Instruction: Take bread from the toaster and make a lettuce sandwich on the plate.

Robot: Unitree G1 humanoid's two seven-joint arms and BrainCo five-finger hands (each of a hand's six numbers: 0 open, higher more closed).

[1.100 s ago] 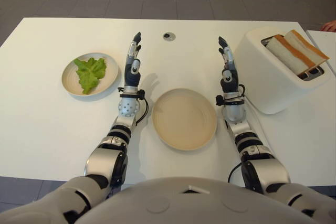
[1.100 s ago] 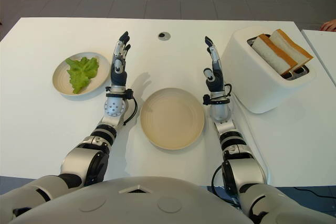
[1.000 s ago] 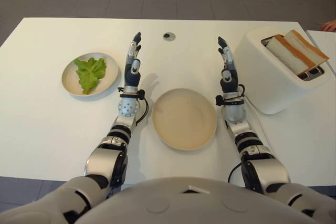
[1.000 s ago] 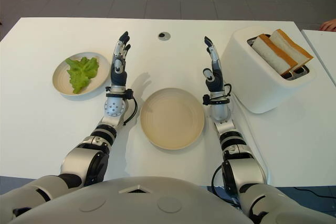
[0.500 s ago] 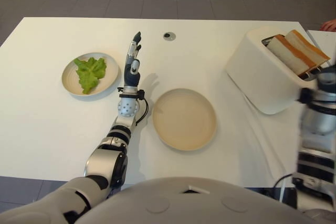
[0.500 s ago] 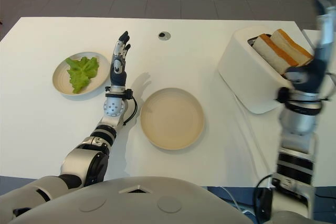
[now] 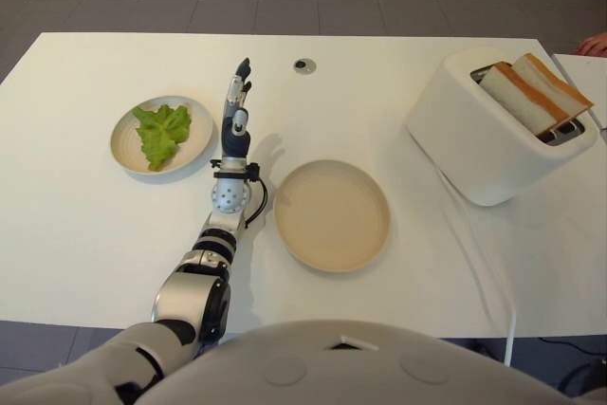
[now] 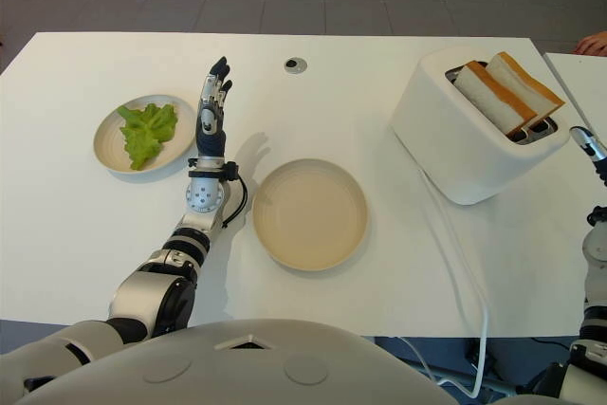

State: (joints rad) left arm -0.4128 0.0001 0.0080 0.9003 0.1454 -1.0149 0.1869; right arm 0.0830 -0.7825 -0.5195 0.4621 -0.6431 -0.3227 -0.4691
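Note:
A white toaster (image 7: 474, 144) stands at the back right with two bread slices (image 7: 531, 94) sticking out of its slots. An empty beige plate (image 7: 331, 214) lies in the middle of the table. A lettuce leaf (image 7: 163, 132) rests on a small plate (image 7: 123, 153) at the left. My left hand (image 7: 235, 119) stands upright between the two plates, open and holding nothing. My right hand (image 8: 590, 154) is at the far right edge, to the right of the toaster and below it, open with nothing in it.
A thin cable (image 7: 479, 267) runs from the toaster to the table's front edge. A small round hole (image 7: 304, 65) sits at the back centre. A second white table (image 7: 590, 78) adjoins on the right.
My right arm has swung from beside the plate out to the right edge of the view. The toaster has not moved. The left hand has barely moved.

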